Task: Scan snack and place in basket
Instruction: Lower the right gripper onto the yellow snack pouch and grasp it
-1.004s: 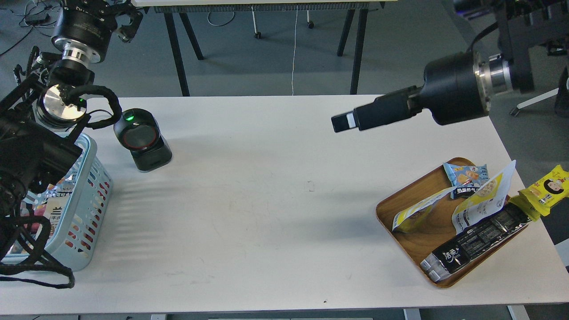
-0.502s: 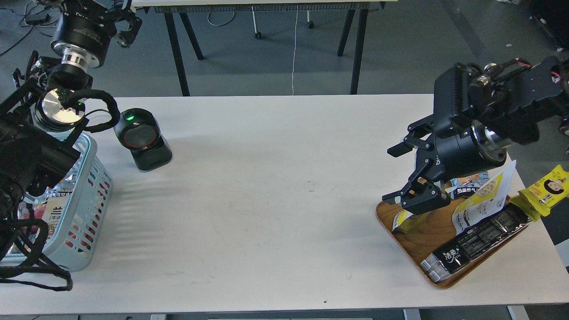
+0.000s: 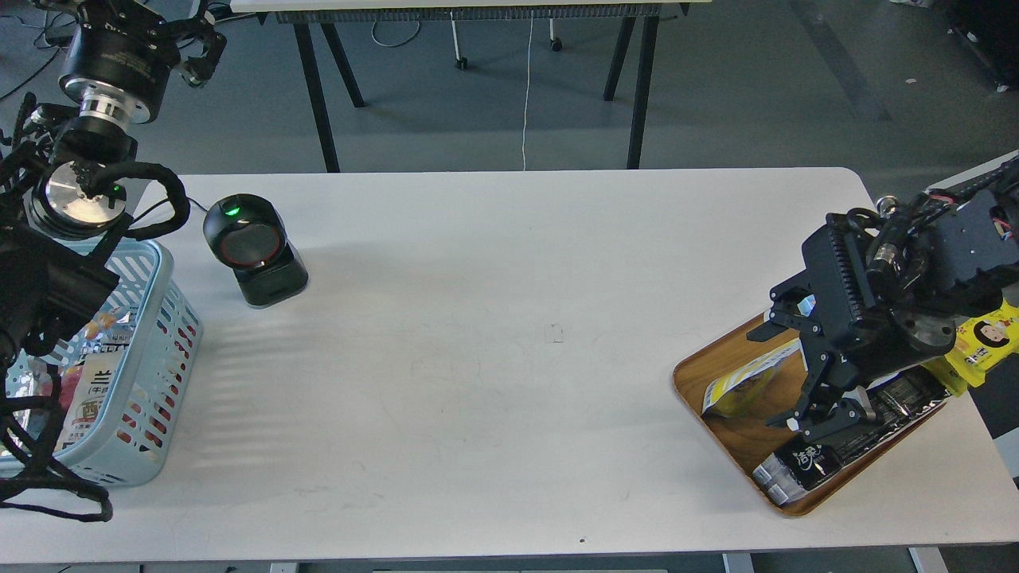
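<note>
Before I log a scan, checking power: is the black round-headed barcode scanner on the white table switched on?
On: the scanner shows a lit green light on top of its head.

Right claw (image 3: 824,398) hides part of the tray's black packet (image 3: 804,461); basket (image 3: 163,334) runs off frame's left edge.
</note>
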